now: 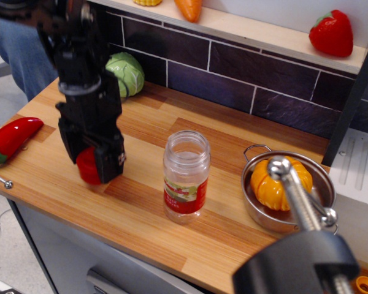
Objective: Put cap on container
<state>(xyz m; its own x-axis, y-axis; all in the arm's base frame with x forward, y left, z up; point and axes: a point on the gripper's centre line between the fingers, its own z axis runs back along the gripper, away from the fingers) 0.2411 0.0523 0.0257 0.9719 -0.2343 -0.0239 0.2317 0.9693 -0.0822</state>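
Note:
The red cap [88,166] sits between the fingers of my black gripper [92,164], at the left of the wooden counter. The gripper is shut on the cap and holds it just above the counter; only part of the cap shows between the fingers. The container [186,176], a clear jar with an open mouth and a red-and-white label, stands upright at the counter's middle, to the right of the gripper and apart from it.
A red chili pepper [11,138] lies at the left edge. A green cabbage [126,74] sits at the back. A steel pot [253,198] with an orange pumpkin [281,182] stands right. A strawberry [332,32] is on the shelf. A blurred clamp [297,245] fills the bottom right.

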